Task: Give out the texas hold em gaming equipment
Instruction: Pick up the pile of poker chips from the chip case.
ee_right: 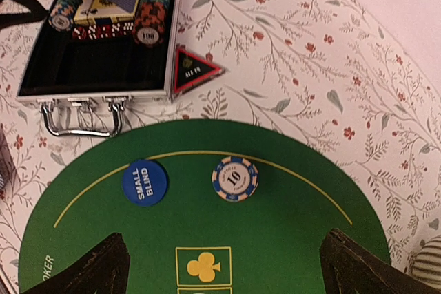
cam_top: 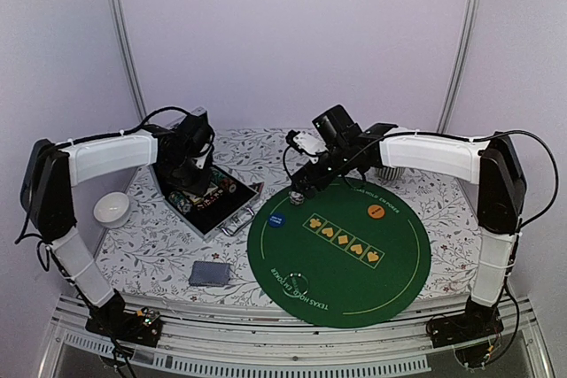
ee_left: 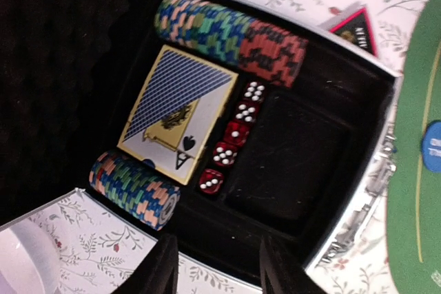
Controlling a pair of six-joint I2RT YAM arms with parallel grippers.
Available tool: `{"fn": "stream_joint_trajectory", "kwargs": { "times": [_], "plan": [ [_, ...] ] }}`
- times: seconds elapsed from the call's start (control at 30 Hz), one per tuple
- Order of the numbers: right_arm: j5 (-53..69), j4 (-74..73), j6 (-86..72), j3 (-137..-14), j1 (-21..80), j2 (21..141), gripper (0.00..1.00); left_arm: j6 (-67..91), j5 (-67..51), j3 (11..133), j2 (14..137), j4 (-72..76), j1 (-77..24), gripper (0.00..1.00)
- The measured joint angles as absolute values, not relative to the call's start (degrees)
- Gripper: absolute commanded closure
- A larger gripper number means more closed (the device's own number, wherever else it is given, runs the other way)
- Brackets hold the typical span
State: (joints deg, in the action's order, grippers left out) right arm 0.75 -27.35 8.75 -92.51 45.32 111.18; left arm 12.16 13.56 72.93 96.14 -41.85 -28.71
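Chips (ee_left: 231, 36) lie in two rows inside the open case (ee_left: 344, 170), with a deck of cards (ee_left: 178, 111) between them and red dice (ee_left: 234, 135) beside the deck. The left end effector (ee_left: 219, 256) hangs just above the near edge of the case, its two fingers apart with nothing between them. The right end effector (ee_right: 224, 239) is spread wide and holds nothing. It hangs over the green mat (ee_right: 296, 225), and one blue and white chip (ee_right: 235, 178) lies on the mat just ahead of it, beside a blue disc (ee_right: 145, 182). A black triangle (ee_right: 193, 70) lies on the tabletop (ee_right: 310, 46) between case and mat. Its words read "ALL IN". Only part of each finger shows in the wrist views. A striped cup (ee_right: 427, 270) is cut off at the corner.
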Motion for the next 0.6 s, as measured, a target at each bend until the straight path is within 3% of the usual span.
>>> {"fn": "stream_joint_trajectory", "kwargs": {
  "times": [0.6],
  "plan": [
    [1.0,-26.5,7.9,-89.1,45.3,111.2,0.01,16.1,27.7,71.2,106.9,-45.1,-26.8,0.56]
  ]
}}
